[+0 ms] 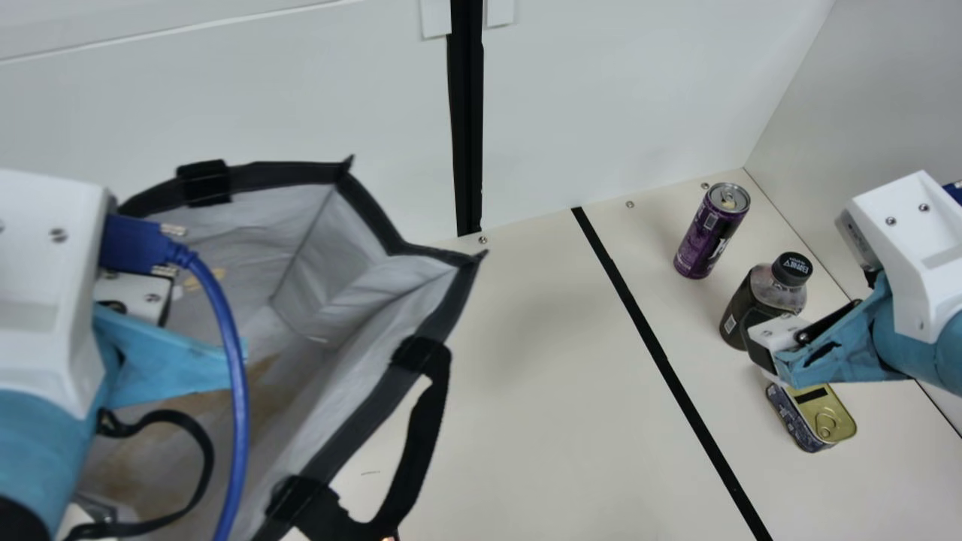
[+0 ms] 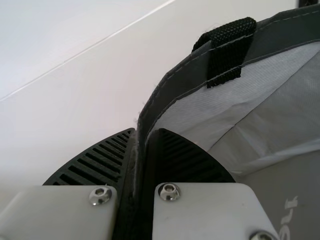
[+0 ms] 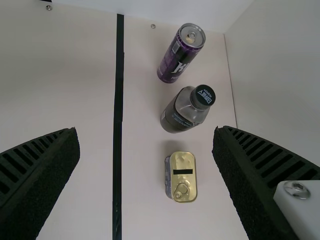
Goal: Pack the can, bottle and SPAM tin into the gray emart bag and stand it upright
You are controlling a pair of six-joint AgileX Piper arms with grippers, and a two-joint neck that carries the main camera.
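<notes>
Left gripper (image 1: 134,294) pinches the bag rim (image 1: 270,173), right gripper (image 1: 765,342) gapes wide, seemingly above the SPAM tin (image 1: 815,418).

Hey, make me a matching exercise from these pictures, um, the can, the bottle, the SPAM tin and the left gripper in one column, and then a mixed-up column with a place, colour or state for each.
Column one
1. can
2. bottle
3. SPAM tin
4. left gripper

Column two
A. gold on top, lying flat
B. closed on the rim of the gray bag
C. purple, standing upright
D. black-capped, the middle one of three items in a rough row

Right pairs: 1-C, 2-D, 3-A, 4-B
</notes>
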